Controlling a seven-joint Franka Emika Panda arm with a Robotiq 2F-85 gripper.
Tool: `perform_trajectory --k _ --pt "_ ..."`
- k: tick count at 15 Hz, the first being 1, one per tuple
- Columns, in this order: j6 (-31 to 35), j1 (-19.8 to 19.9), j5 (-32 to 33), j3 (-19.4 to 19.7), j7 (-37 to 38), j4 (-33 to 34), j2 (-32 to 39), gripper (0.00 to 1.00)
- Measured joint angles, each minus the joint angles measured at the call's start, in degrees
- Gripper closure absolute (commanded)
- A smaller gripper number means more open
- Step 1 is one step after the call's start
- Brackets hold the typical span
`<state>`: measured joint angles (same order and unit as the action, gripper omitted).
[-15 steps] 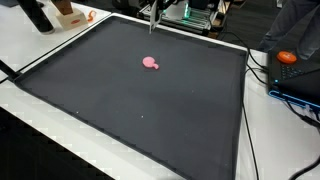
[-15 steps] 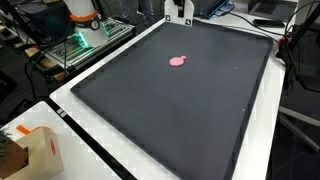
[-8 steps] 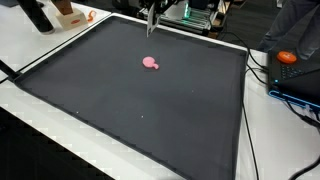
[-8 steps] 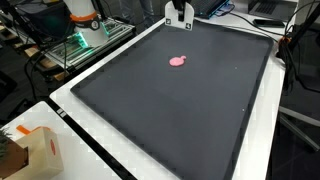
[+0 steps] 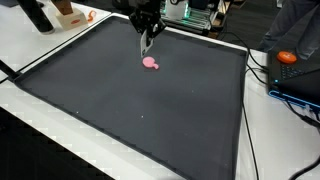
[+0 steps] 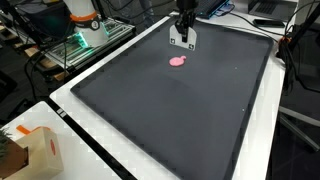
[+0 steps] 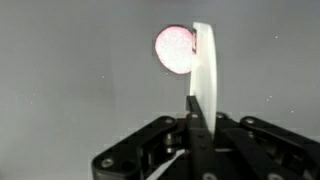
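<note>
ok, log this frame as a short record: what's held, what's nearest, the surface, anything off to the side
jaws: shut on a white flat piece, seen edge-on in the wrist view
nearest thing: pink object, small and roundish, lying flat
relation: white flat piece hangs above the pink object, with a gap showing in both exterior views
surface: black mat on a white table
off the mat: orange object beside cables

I work over a white table (image 5: 35, 45) covered by a large black rectangular mat (image 5: 150, 110). A small round pink piece (image 5: 151, 63) lies on the mat; a cream cardboard box (image 6: 28, 150) sits on the white tabletop.
</note>
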<state>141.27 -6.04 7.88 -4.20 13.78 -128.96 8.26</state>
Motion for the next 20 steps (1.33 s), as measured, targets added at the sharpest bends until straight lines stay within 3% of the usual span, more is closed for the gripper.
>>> perform_trajectory --k 10,20 --pt "8.22 0.00 0.55 1.60 -0.20 -3.67 4.07 0.99" --pt "9.88 -0.04 0.75 2.82 -0.20 -4.99 5.86 0.99"
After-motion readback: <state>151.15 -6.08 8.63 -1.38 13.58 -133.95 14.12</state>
